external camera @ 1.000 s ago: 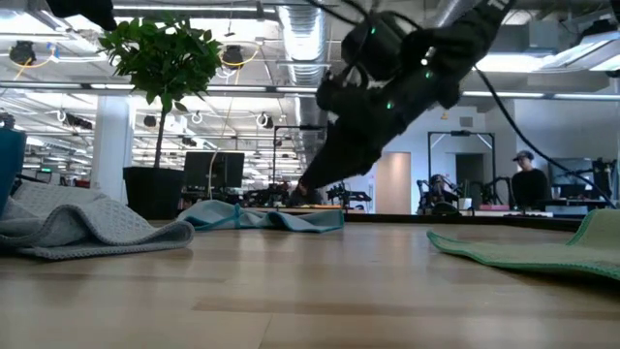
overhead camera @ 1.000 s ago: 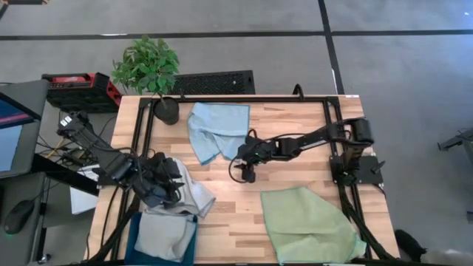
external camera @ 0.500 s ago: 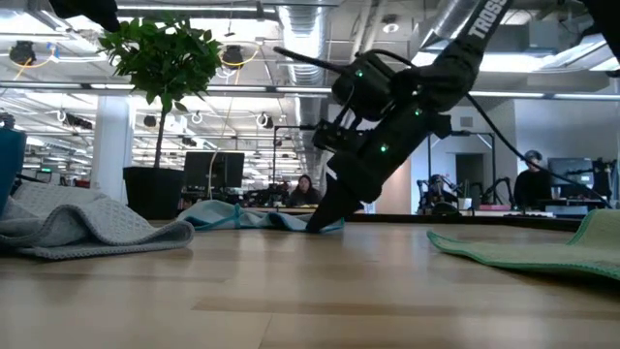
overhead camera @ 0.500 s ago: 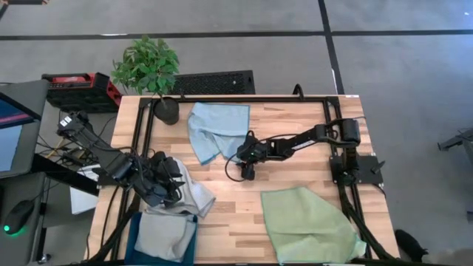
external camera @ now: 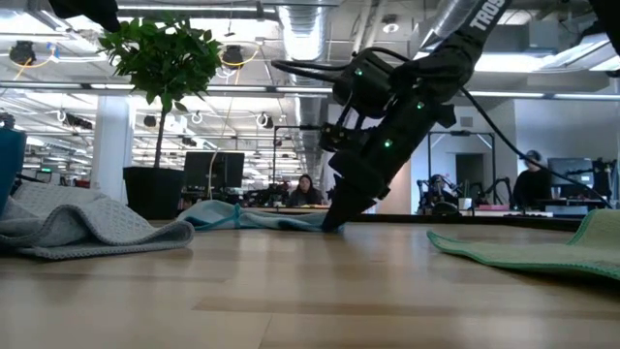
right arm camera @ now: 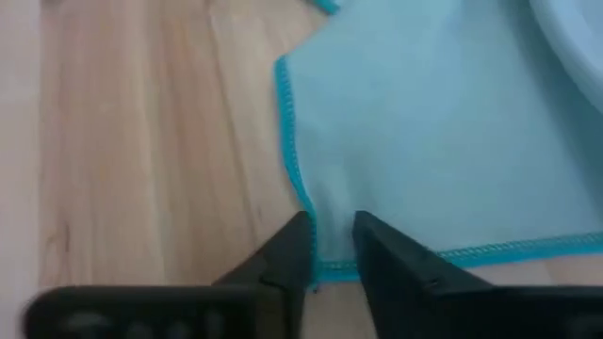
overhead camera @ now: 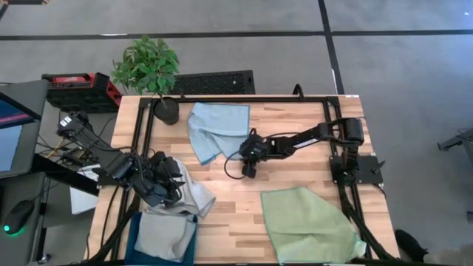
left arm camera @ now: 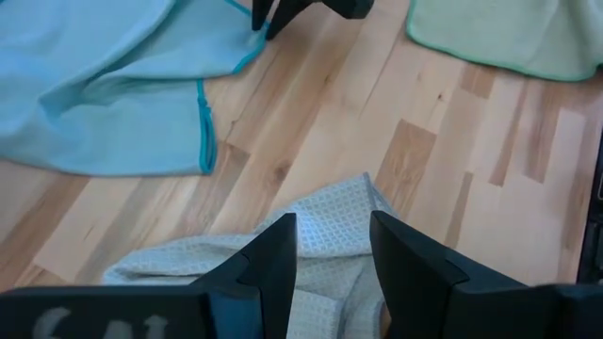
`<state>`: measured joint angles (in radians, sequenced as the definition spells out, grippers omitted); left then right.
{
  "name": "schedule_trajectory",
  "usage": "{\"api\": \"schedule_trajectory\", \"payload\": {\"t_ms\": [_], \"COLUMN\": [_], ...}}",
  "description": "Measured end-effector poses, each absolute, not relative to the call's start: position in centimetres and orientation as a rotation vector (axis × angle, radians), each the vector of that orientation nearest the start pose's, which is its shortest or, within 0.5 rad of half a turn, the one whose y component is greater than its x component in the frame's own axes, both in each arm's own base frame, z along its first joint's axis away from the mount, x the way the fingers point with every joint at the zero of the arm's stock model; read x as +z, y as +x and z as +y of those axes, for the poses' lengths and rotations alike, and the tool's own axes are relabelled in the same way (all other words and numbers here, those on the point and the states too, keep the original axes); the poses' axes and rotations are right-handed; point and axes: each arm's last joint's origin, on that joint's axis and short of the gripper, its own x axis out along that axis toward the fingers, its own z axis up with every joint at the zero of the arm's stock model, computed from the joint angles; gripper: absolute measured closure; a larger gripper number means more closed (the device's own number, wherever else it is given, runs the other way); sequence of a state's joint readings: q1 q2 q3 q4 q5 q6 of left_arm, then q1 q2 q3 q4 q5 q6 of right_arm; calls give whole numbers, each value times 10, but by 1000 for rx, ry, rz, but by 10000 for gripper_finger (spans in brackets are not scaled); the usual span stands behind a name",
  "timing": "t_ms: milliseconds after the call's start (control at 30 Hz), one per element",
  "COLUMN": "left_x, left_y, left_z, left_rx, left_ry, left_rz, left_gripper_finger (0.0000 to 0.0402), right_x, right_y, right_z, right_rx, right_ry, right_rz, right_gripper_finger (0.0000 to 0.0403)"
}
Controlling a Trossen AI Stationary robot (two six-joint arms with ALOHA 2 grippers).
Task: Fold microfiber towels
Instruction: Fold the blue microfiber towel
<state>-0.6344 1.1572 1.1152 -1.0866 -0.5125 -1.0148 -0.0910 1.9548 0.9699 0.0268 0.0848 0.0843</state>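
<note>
A light blue towel (overhead camera: 216, 127) lies crumpled at the table's far middle. My right gripper (right arm camera: 332, 250) is down at its near right corner, open, one finger on either side of that corner. A pale grey towel (overhead camera: 194, 198) lies heaped at the near left. My left gripper (left arm camera: 332, 226) hangs open above it, clear of the cloth. A second grey towel (overhead camera: 166, 235) rests in the dark teal bin (overhead camera: 133, 240). A larger light green towel (overhead camera: 307, 225) lies spread at the near right. My right gripper's fingertips (right arm camera: 377, 254) stand on the light blue towel's hemmed corner (right arm camera: 316, 235), with a narrow gap between them. They come slanting down from the table's right (external camera: 334, 223). The corner lies flat on the table between them, neither bunched nor lifted.
A potted plant (overhead camera: 148, 70) stands at the far left corner. A black frame rail (overhead camera: 329, 125) runs along the table's sides. Bare wood (overhead camera: 244, 199) lies between the towels. People sit in the room beyond (external camera: 531, 184).
My right gripper has sunk to the table, tipped steeper and drawn in to the light blue towel's corner. The towels lie as they did.
</note>
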Motion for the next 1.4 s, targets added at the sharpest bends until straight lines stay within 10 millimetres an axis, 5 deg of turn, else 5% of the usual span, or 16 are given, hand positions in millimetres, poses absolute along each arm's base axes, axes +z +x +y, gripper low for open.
{"api": "schedule_trajectory", "payload": {"t_ms": [167, 467, 867, 1067, 1267, 1400], "left_x": [306, 270, 223, 228, 247, 237], "left_y": [179, 229, 300, 326, 349, 361], "left_z": [-103, -83, -55, -34, -22, -17], "left_rx": [398, 550, 445, 435, 235, 206], "left_ry": [-325, -91, 112, 115, 148, 183], "left_rz": [893, 1004, 1035, 866, 633, 607], "left_gripper_finger": [273, 273, 273, 273, 273, 273], "right_x": [105, 138, 196, 216, 218, 216], "right_y": [355, 335, 307, 297, 294, 295], "right_z": [-35, -33, -36, -39, -39, -39], "right_rx": [-229, -227, -266, -304, -314, -320], "right_ry": [132, 190, 174, 190, 204, 215], "right_rz": [953, 1013, 963, 915, 919, 923], "right_gripper_finger": [388, 397, 401, 402, 402, 403]}}
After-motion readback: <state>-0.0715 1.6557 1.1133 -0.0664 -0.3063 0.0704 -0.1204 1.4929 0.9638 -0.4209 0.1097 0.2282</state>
